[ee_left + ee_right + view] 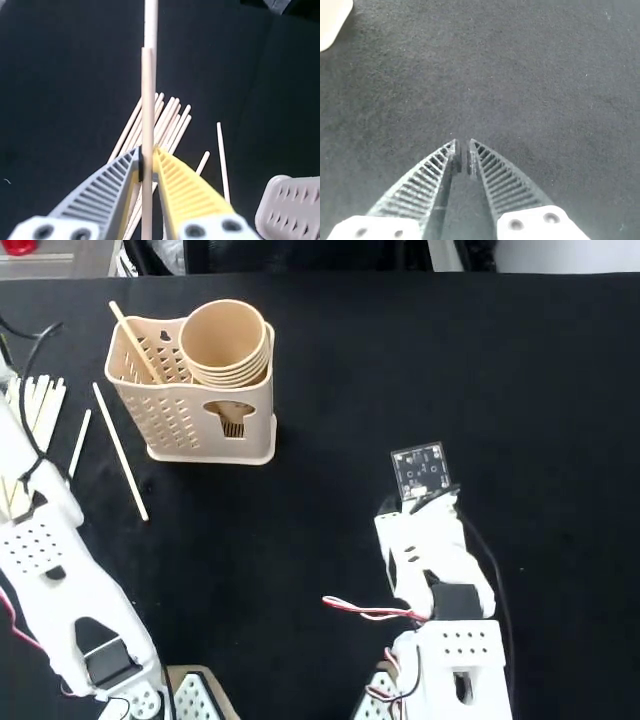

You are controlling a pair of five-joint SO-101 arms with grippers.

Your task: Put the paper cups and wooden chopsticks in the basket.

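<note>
While I'm watching the left wrist cam, the left gripper (147, 166) is clamping one held chopstick (148, 90) betw its fingers, hovering over the chopstick pile (167, 117) that's lying near the basket (180, 430). Paper cups (225, 340) are sitting stacked inside the basket w/ a leaning chopstick (135, 340) resting in beside them. Two loose sticks (120, 452) are lying betw pile & basket. Right gripper (462, 159) is sitting pinched together, holding nothing, well apart from the basket
</note>
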